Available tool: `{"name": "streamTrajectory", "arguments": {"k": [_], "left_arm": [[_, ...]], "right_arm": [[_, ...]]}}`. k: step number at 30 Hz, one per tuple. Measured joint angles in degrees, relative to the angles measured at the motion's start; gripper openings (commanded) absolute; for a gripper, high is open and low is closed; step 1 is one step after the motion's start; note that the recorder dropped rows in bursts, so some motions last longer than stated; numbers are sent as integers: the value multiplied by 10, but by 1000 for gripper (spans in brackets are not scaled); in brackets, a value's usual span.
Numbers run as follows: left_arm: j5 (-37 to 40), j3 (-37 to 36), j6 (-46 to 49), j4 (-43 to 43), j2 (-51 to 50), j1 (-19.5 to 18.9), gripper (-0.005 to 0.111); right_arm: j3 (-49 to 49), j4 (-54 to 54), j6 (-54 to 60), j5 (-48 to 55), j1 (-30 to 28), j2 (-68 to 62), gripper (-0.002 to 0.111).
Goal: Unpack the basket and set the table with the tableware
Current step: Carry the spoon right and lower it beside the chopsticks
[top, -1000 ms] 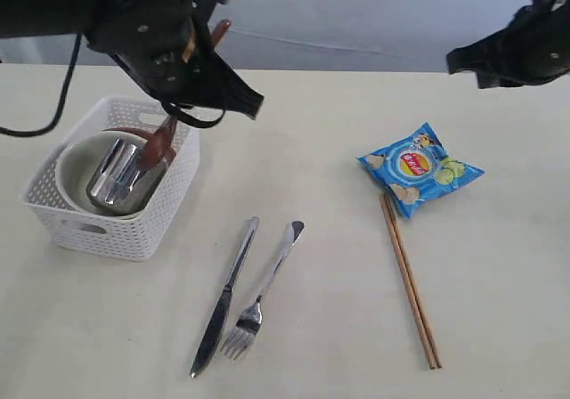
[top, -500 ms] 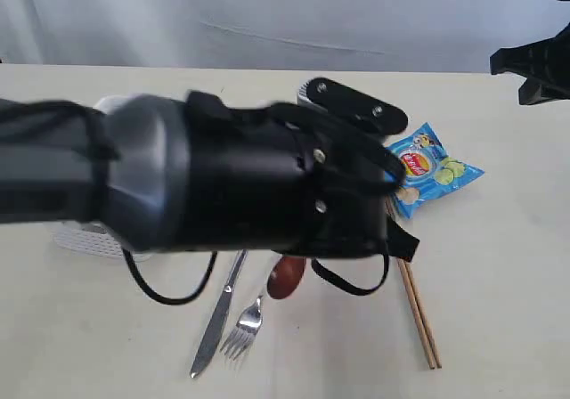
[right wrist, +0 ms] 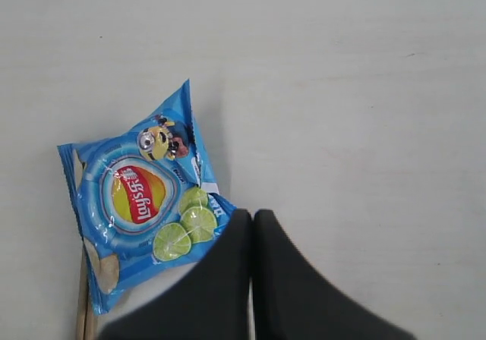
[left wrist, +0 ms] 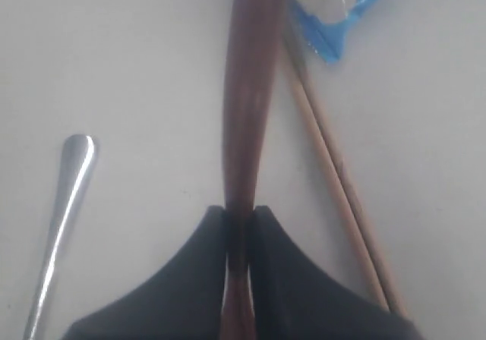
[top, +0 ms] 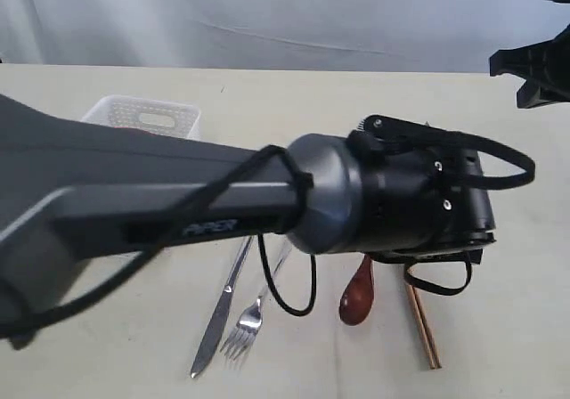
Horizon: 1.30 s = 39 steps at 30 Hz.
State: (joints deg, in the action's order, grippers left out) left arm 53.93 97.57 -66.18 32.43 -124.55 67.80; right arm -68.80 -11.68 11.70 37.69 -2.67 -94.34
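1. Beside the fork point(top: 245, 321), on its chopsticks side, the left gripper point(left wrist: 241, 217) pinches the dark red spoon point(left wrist: 247, 89) by the handle. The jaws press on it from both sides, with only the handle's thickness between them.
2. I see the spoon hanging bowl-down between the fork and the chopsticks point(top: 426, 328), low over the table point(top: 294, 87). I can't tell whether the bowl touches the surface.
3. The knife point(top: 218, 314) lies just beside the fork on the side away from the spoon, roughly parallel to it. Both lie flat on the table.
4. The chopsticks lie as a pair, touching each other, on the far side of the spoon from the fork. The left arm point(top: 160, 203) covers their upper ends in the exterior view.
5. The blue chip bag point(right wrist: 144, 218) sits past the chopsticks from the fork. In the left wrist view the chopsticks run up to its corner.
6. The basket point(top: 142, 114) is well apart from the fork, beyond the knife toward the back of the table. The left arm blocks most of it, so I can't see what's inside.
7. The right gripper point(right wrist: 253, 222) has its jaws pressed together with nothing between them. It hangs above the table near the bag, well away from the fork.
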Motion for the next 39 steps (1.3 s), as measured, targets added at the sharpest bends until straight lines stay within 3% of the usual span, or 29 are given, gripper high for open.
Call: {"name": "streamTrajectory", "arguments": {"k": [7,22,32,39], "left_arm": [[44,64,13,-15,-58,0,0],[43,67,-6,-47,-62,0,0],[3,69,-18,-66,-62,0,0],[46,104,-18,-62,-63,0,0]], "right_arm": [[0,0,0,1,0,0,0],[0,0,0,3,0,0,0],[0,0,0,18,0,0,0],[0,0,0,18,0,0,0]]}}
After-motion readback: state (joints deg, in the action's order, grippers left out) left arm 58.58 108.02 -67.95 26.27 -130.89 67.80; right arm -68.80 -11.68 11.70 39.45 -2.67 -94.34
